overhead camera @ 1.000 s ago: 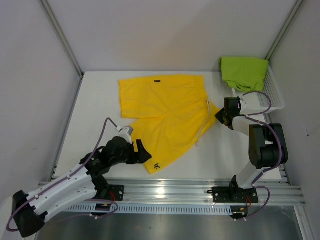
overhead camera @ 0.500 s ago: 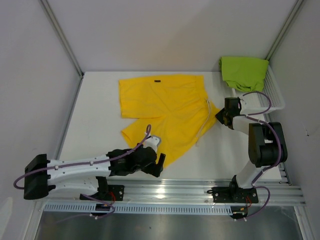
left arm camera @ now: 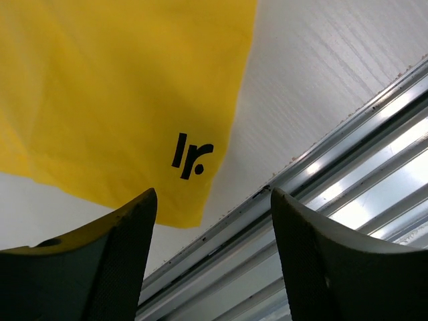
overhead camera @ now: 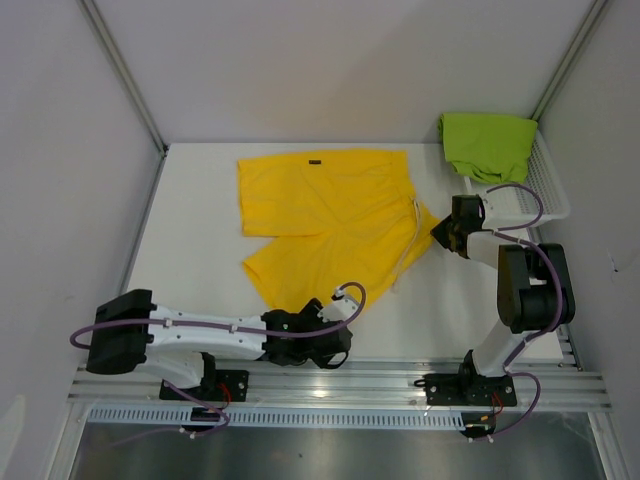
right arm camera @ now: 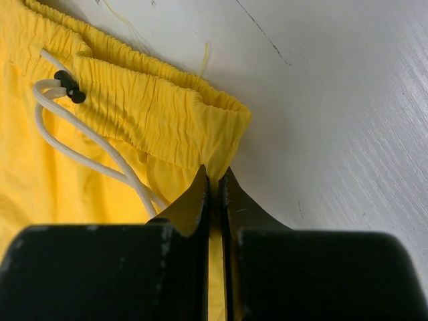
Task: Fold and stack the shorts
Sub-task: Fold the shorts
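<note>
The yellow shorts lie spread flat on the white table, waistband to the right with a white drawstring. My right gripper is shut on the waistband edge; the wrist view shows yellow cloth pinched between its fingers. My left gripper is open at the near hem of the lower leg, above the hem corner with the dark logo; nothing is between its fingers. The lime green shorts lie bunched in the basket.
A white mesh basket stands at the back right. A metal rail runs along the table's near edge, right under my left gripper. Grey walls enclose the table on three sides.
My left arm has swung right along the near edge, from the left of the lower leg to its hem corner by the rail. The right arm and the shorts have not moved.
</note>
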Controlling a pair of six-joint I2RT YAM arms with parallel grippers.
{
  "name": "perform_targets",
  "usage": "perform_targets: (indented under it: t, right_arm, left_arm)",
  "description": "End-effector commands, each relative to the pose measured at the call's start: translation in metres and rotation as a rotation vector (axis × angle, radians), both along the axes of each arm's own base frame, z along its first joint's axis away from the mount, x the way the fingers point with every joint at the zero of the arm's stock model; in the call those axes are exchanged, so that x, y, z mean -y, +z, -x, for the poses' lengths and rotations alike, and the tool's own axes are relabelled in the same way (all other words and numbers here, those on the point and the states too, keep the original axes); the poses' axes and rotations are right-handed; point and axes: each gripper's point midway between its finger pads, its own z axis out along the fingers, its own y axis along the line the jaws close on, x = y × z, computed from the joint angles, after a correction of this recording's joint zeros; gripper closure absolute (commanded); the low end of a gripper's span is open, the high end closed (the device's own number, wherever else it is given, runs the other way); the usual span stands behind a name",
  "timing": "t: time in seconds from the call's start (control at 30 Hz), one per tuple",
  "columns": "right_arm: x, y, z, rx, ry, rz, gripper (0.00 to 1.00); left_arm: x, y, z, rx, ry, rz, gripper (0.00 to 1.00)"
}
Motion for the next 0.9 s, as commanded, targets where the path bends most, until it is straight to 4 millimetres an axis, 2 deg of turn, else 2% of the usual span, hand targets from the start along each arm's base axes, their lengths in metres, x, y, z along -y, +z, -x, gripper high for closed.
perform_targets:
  t: [0.0,0.27,0.5,0.7,0.77,0.8,0.87]
  right_arm:
    - [0.000,0.011,-0.015,0.047,-0.005,-0.015,1.00]
    - [0.001,0.010,-0.014,0.044,-0.007,-0.019,1.00]
    - [0.001,0.008,-0.014,0.044,-0.005,-0.020,1.00]
    - [0.001,0.008,-0.014,0.044,-0.006,-0.023,1.00]
    - [0.002,0.008,-0.013,0.041,-0.006,-0.024,1.00]
    - [0.002,0.009,-0.013,0.041,-0.009,-0.025,1.00]
    - [0.002,0.013,-0.013,0.044,-0.004,-0.025,1.00]
  left_arm:
    - [-0.002,-0.006,-0.002,0.019,-0.032,-0.041,0.30]
    - [-0.010,-0.042,0.001,-0.026,-0.029,-0.136,0.36]
    - [-0.023,-0.052,-0.015,-0.048,0.057,-0.127,0.47]
    - [-0.023,-0.066,-0.015,-0.120,0.057,-0.109,0.62]
    - [-0.020,-0.070,-0.013,-0.138,0.051,-0.108,0.64]
    - [-0.019,-0.072,-0.010,-0.150,0.040,-0.108,0.72]
    - [-0.015,-0.074,-0.007,-0.171,0.021,-0.090,0.81]
